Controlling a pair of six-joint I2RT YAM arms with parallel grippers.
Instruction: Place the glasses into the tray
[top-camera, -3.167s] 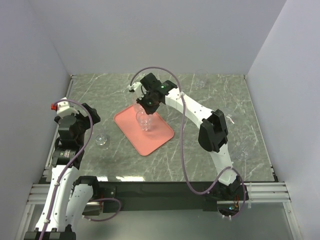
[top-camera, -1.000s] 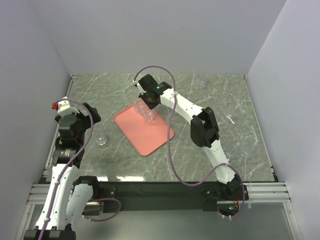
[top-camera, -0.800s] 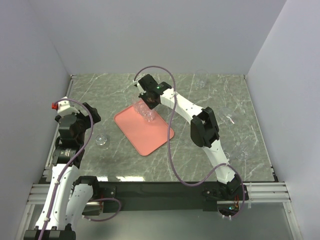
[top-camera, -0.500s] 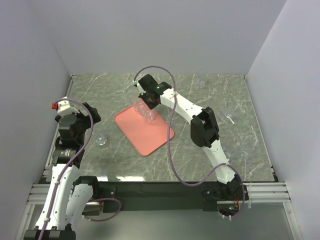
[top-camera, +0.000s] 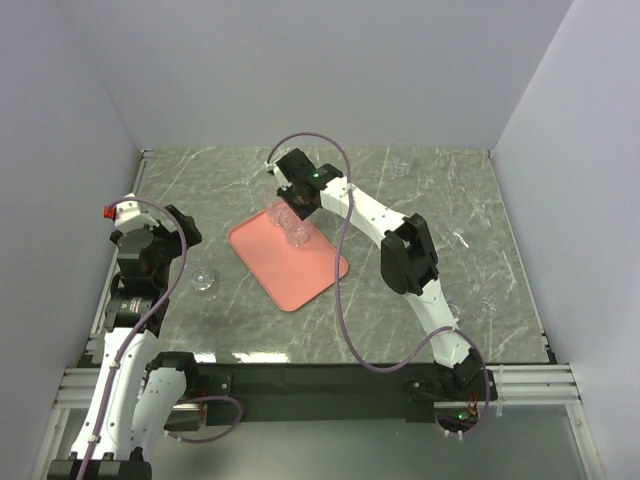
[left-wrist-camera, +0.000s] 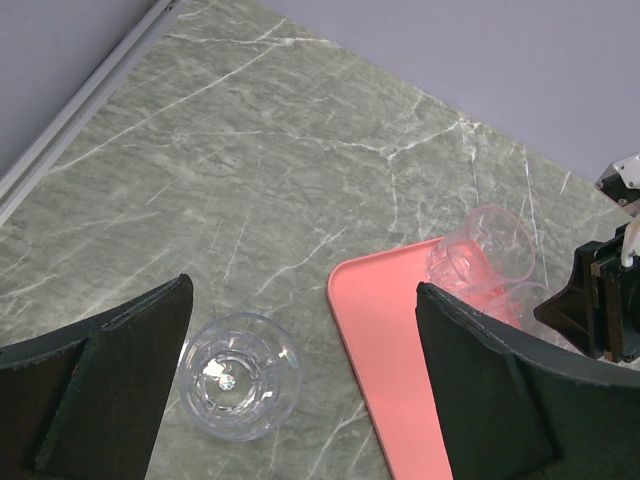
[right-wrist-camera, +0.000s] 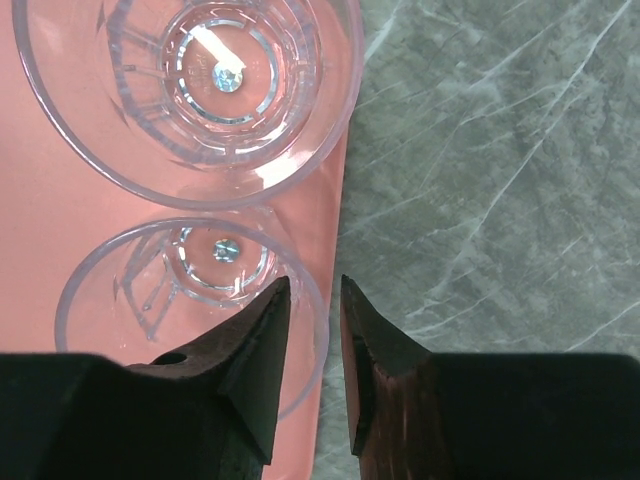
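Grey-green marble bench (top-camera: 450, 200), pale walls round it. Salmon-pink tray (top-camera: 300, 275) sits mid-bench, long axis running far-left to near-right. Right arm (top-camera: 370, 210) stretches to the tray's far corner; left arm (top-camera: 140, 270) is pulled back at the left edge.

Two glasses stand upright on that far corner, rims touching: far glass (right-wrist-camera: 190, 90) and near glass (right-wrist-camera: 150, 290). Right fingers (right-wrist-camera: 250, 370) straddle the near glass's rim, one inside and one outside, parted only narrowly. They have let go of the rim. The glass is directly below them, so the exit is probably straight up.

Left fingers (left-wrist-camera: 110, 380) spread fully, holding nothing, above a loose glass (left-wrist-camera: 240, 375) on the bench just left of the tray. Left arm is clearly nearer that one; the tray lies to its right. A few more glasses are faint on the far and right bench.

Versus about three seconds ago: the right arm has reached further out, and the near glass has moved from mid-tray to beside the far glass. Left arm unchanged.
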